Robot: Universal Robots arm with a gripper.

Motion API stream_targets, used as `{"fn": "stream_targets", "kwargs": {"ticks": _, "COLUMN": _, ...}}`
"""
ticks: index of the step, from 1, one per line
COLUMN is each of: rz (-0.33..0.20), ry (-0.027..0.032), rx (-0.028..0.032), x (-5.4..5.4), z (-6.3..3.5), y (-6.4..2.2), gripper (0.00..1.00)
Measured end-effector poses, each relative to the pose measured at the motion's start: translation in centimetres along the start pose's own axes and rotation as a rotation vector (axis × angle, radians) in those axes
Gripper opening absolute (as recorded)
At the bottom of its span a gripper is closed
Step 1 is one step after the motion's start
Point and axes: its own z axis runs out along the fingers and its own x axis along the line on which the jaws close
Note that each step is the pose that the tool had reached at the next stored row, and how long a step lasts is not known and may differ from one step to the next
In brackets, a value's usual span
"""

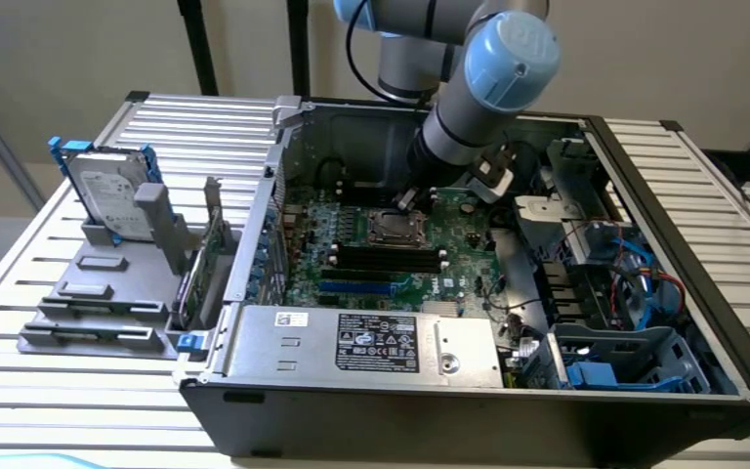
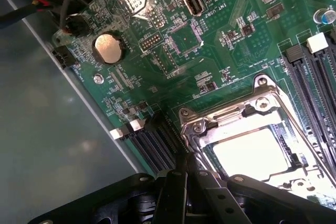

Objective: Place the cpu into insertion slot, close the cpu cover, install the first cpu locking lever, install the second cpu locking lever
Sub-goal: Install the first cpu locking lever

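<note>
The cpu lies pale and flat in the insertion slot on the green motherboard. The silvery cpu cover is folded down over it and frames the chip through its square opening. My gripper is shut, with its dark fingers pressed together. Their tips sit at the cover's corner, beside a thin metal lever rod along the socket's edge. In the exterior view the arm reaches down into the open computer case, and the gripper hangs just behind the socket.
Long black memory slots run beside the socket, and a coin battery sits farther off. A power supply fills the case front. Blue cables and drive bays are at the exterior view's right. A hard drive stands outside on the exterior view's left.
</note>
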Motion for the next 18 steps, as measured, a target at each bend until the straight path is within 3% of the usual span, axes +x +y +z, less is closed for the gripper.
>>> {"fn": "stream_targets", "kwargs": {"ticks": 6, "rz": 0.0, "ry": -0.0013, "rx": 0.0017, "x": -0.2, "z": -0.22, "y": -0.22, "gripper": 0.11}}
{"fn": "stream_targets", "kwargs": {"ticks": 13, "rz": -0.001, "ry": -0.0018, "rx": 0.0018, "x": -1.3, "z": -0.19, "y": -1.7, "gripper": 0.11}}
{"fn": "stream_targets", "kwargs": {"ticks": 18, "rz": -0.002, "ry": -0.0018, "rx": 0.0021, "x": -1.5, "z": -0.51, "y": -2.02, "gripper": 0.11}}
